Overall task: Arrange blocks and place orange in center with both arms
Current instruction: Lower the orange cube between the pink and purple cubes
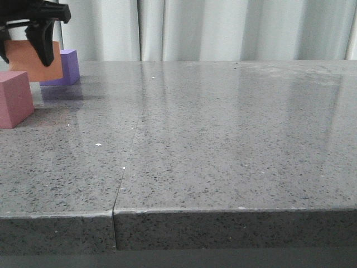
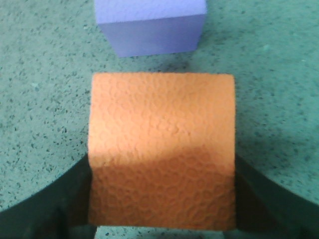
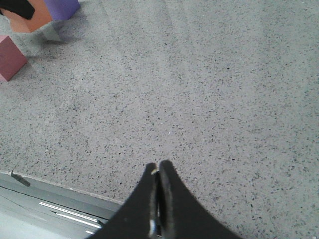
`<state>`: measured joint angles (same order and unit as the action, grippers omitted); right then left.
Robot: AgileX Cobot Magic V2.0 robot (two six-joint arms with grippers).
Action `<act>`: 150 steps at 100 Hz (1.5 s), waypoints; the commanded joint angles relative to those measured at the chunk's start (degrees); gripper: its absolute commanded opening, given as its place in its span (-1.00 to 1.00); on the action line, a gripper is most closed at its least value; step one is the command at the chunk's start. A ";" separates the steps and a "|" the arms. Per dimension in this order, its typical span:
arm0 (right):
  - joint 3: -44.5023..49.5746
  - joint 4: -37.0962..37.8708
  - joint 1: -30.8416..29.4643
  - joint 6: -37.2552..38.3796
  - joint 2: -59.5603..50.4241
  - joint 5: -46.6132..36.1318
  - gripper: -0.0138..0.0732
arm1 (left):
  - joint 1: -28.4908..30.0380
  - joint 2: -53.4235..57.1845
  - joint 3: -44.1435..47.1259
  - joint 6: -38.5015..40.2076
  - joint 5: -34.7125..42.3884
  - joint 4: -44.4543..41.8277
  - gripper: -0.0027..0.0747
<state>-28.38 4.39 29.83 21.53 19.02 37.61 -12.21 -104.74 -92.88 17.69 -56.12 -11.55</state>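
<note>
While spanning every view, grey speckled stone counter (image 1: pixel 223 139), polished enough to throw soft reflections, split by a thin seam running from the near edge toward the back. Behind it, pale pleated curtain (image 1: pixel 223 28) hanging in vertical folds.

At far left of the front view, left claw (image 1: pixel 25 47), black and angular, clenched on the orange cube (image 1: pixel 33 61) and holding it clear of the counter, a gap visible beneath. Seen from the left wrist: orange face (image 2: pixel 162 149) pebbled and matte like foam, square, dark fingers (image 2: pixel 60 199) pressing both sides, lower half in shadow.

Just behind the orange cube, purple cube (image 1: pixel 70 67) resting on the counter, same matte finish, sharp edges, partly hidden by the orange one in the front view; also visible beyond it from the left wrist (image 2: pixel 152 25). Nearer the camera and to the left, dusky pink cube (image 1: pixel 14 97) on the counter, cut off by the frame edge, apart from the other two.

Right claw (image 3: pixel 158 172) clenched with nothing between its tapered black fingers, over bare counter well apart from the three cubes, near the counter's edge.
</note>
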 commanded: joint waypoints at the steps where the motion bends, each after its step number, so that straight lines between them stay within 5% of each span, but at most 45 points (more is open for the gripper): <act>1: -1.41 0.82 -0.15 -0.53 0.29 -4.04 -0.84 | 0.04 3.31 0.27 3.37 4.00 -2.79 -0.28; 81: -1.41 0.82 -0.15 -0.53 0.29 -4.04 -0.84 | 0.04 3.31 3.64 6.46 7.63 -3.76 -0.27; 113: -1.41 0.82 -0.15 -0.53 0.29 -4.04 -0.84 | 0.04 3.31 3.64 6.36 8.82 -3.76 0.46; 150: -1.41 0.82 -0.15 -0.53 0.29 -4.04 -0.84 | -0.07 3.52 3.64 6.36 9.34 -3.76 0.48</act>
<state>-28.38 4.39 29.83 21.53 19.02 37.61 -12.21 -104.74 -87.93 23.66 -49.16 -14.70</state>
